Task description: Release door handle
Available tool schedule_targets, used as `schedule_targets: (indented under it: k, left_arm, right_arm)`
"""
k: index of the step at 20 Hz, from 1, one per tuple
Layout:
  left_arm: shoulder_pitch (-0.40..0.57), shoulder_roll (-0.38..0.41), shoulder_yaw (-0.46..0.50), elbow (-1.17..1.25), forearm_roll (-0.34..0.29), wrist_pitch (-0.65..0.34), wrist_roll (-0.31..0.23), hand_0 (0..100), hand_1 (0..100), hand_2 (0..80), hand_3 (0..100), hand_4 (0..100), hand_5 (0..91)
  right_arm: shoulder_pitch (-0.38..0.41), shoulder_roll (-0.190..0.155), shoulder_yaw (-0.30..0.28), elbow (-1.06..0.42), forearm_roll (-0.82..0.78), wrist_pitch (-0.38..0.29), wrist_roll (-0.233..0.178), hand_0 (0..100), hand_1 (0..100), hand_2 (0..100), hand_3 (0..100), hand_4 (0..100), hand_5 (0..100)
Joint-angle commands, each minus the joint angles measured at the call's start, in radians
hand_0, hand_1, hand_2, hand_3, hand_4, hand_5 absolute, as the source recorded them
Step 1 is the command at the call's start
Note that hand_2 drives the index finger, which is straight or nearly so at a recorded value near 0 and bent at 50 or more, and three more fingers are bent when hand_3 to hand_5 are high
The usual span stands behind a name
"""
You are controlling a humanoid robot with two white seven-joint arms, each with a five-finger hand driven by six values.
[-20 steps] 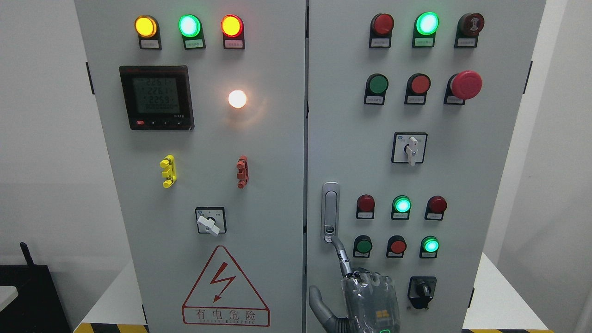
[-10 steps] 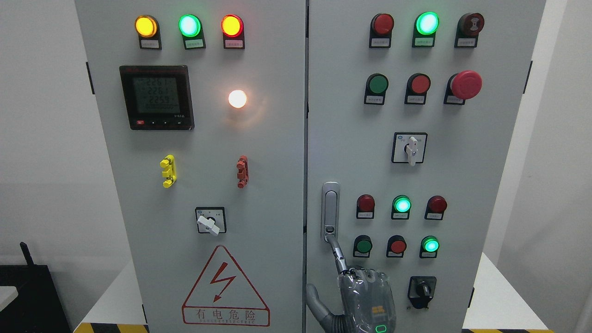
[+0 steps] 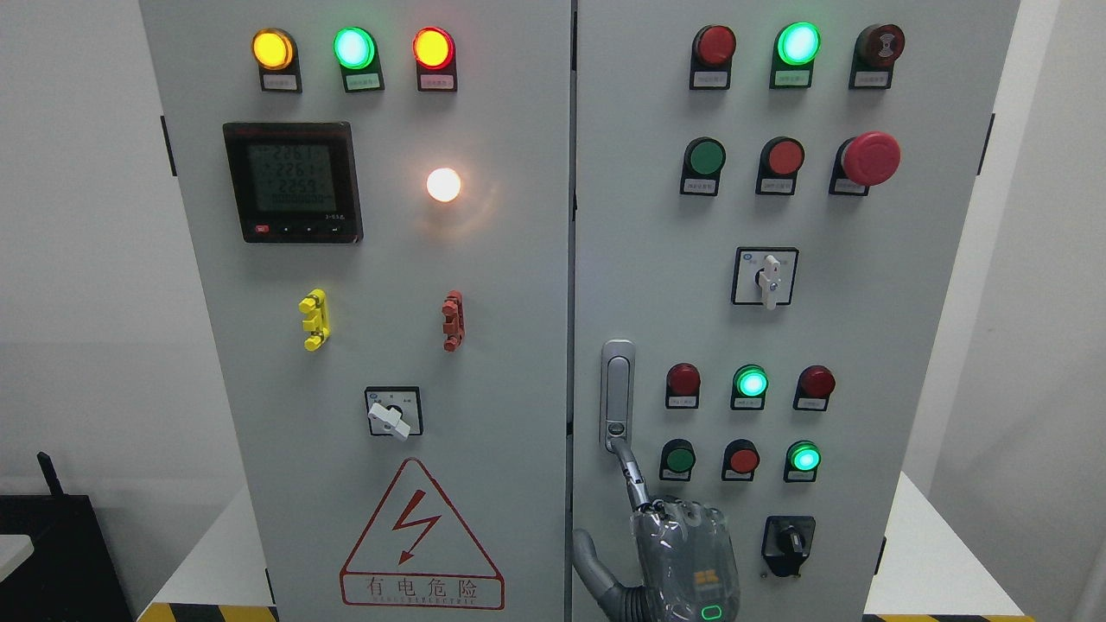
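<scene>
Right robot hand [image 3: 687,553], index finger extended against door handle [image 3: 617,393] base, remaining fingers curled, nothing gripped; fingertip snagging risked if withdrawn sideways.

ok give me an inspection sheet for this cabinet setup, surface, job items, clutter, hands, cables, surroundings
Surface: grey cabinet, both doors shut, lamps lit.
Job's things: door handle, upright on the right-hand door.
Clutter: nothing seen.
Hands: one hand below the handle, index finger extended, tip at the handle's lower end; it is the right hand.
Cables: nothing seen.
Surroundings: white walls; black object at lower left; yellow-black floor tape.
</scene>
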Motion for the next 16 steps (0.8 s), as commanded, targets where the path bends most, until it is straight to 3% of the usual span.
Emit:
schedule_targets:
  k: [1,16]
  left_arm:
    - [-0.031,0.0,-0.011,-0.008,0.0,0.001,0.002,12,39,0.0,0,0,0.0]
    - [-0.031,0.0,-0.011,-0.008,0.0,0.001,0.002,12,39,0.0,0,0,0.0]
  right_arm:
    - [-0.002,-0.001,-0.004,0.013,-0.003,0.001,0.006,39,36,0,100,100,100]
    - [-0.004,-0.002,-0.004,0.022,-0.003,0.001,0.008,39,36,1,100,100,100]
